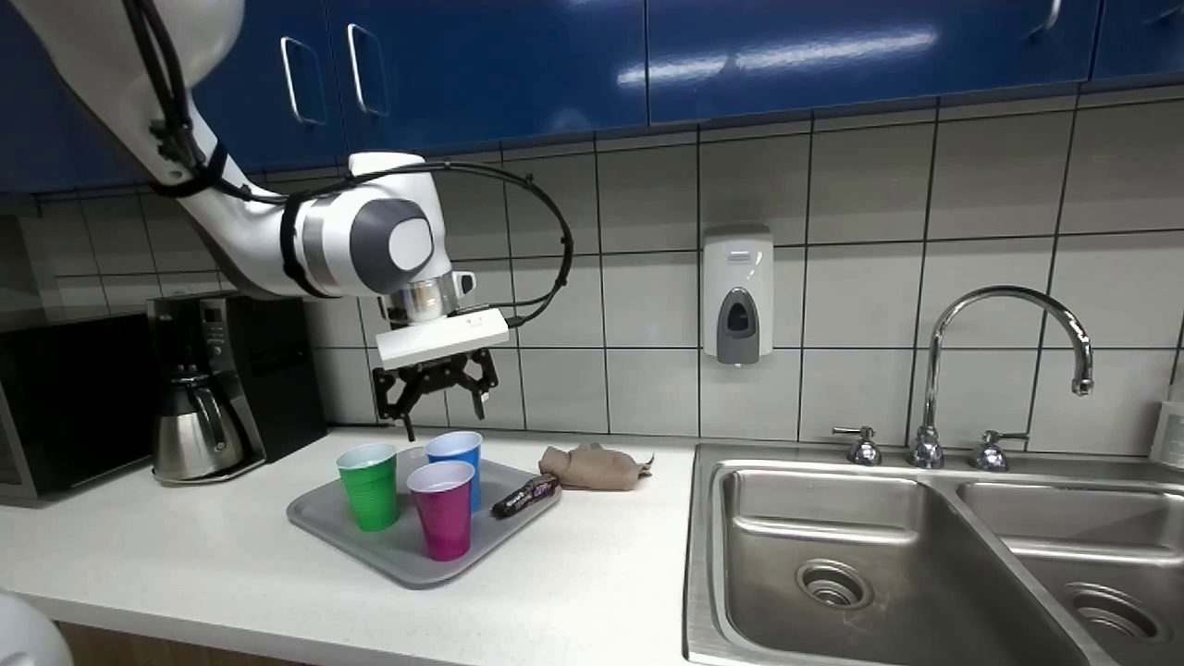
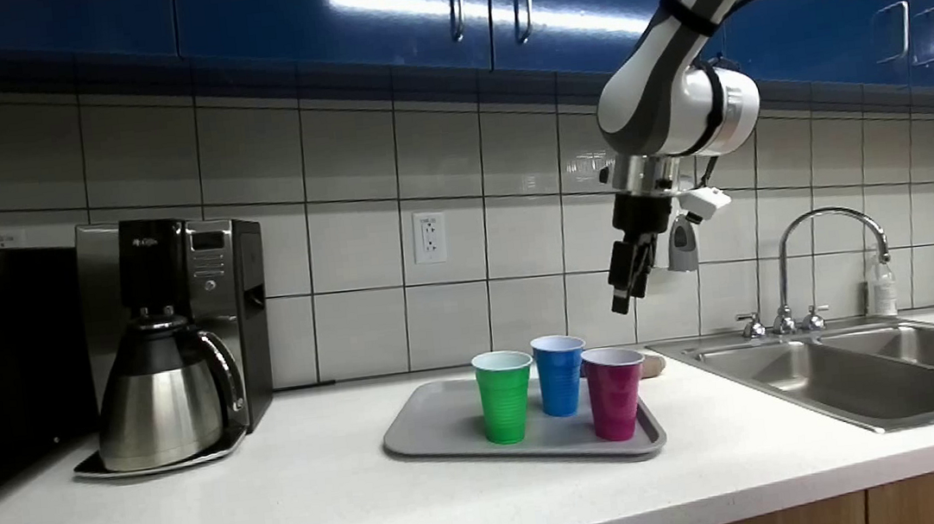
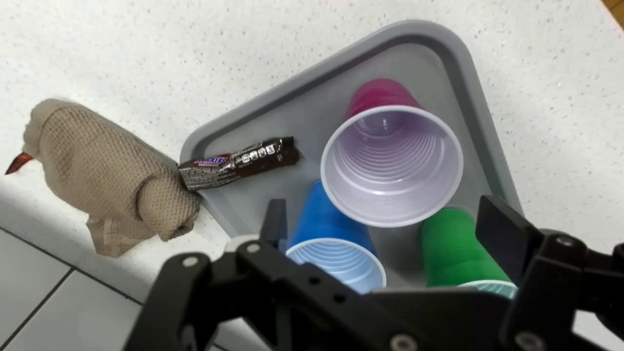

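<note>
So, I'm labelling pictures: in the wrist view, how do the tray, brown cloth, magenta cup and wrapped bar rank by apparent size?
1. Gray tray, clearly largest, though partly covered.
2. Magenta cup and brown cloth: too alike to rank, and the cup's nearer rim makes it unsure.
3. Wrapped bar, smallest.

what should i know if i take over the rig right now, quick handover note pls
Hand: open, holding nothing, raised over the tray area.
Things: green cup, blue cup and magenta cup stand upright on the gray tray. A dark-wrapped bar lies on it too, one end reaching the bundled tan cloth on the counter beside it.
Done: the hand is up and open by the cups; nothing is gripped yet.
Left: any grasp; the hand would probably have to lower first, with care, as the cups stand close together.
</note>
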### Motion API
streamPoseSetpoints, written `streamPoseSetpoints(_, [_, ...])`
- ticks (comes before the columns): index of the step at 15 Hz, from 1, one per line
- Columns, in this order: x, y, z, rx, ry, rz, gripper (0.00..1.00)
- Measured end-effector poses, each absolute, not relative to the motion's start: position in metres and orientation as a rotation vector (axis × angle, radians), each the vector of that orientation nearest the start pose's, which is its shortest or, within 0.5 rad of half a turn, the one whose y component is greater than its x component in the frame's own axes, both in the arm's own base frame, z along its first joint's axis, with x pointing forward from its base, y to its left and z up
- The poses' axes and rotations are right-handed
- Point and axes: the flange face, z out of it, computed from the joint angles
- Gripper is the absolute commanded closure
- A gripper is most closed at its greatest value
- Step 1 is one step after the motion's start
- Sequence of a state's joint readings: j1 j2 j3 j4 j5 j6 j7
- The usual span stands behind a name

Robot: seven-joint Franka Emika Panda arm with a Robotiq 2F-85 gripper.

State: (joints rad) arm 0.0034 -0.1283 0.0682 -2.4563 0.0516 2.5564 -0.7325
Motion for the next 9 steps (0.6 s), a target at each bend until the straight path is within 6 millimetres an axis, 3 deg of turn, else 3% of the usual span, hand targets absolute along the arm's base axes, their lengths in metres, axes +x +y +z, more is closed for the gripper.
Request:
streamPoseSetpoints(4, [0.469,0.026,0.37,-2.953,-1.132,-0.247,0.0])
streamPoseSetpoints(9, [0.456,0.026,0.368,-3.03,-1.029,-0.228,0.0])
